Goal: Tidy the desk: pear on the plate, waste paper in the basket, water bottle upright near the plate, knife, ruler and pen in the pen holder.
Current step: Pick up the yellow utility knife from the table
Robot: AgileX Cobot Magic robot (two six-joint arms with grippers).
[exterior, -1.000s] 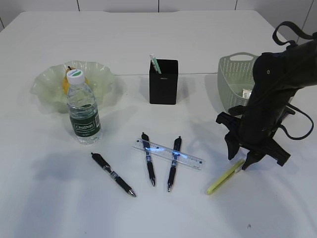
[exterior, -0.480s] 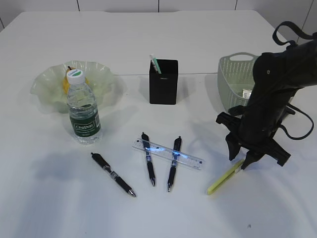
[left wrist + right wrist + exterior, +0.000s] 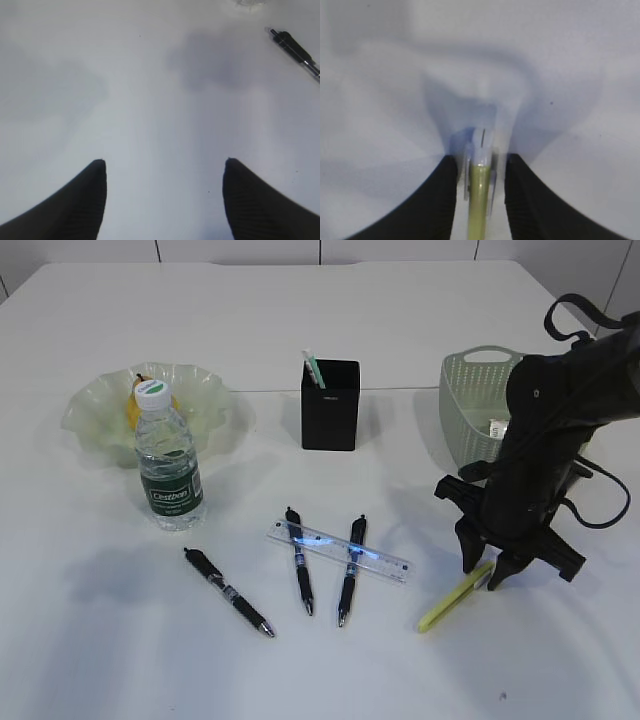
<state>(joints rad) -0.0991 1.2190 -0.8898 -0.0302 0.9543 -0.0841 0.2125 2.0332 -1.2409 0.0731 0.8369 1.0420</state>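
Yellow-green and slim, the knife (image 3: pixel 456 597) lies on the white surface (image 3: pixel 100 640) at front right, its pale tip between the fingers of our right end effector (image 3: pixel 485 571). In the wrist view those fingers flank the knife (image 3: pixel 479 200) closely; we cannot tell whether they grip it. Our left end effector (image 3: pixel 164 200) hangs with fingers well apart over bare surface, holding nothing. We count three black pens: one (image 3: pixel 229 592) at front left, two (image 3: pixel 300 561) (image 3: pixel 349 569) lying under one clear ruler (image 3: pixel 339 550). Further back stands one bottle (image 3: pixel 167 462), upright, just before one green plate (image 3: pixel 210 400) with a yellow fruit (image 3: pixel 133 408). Beyond are one black holder (image 3: pixel 330 405), something green-white sticking out, and one basket (image 3: pixel 470 390).
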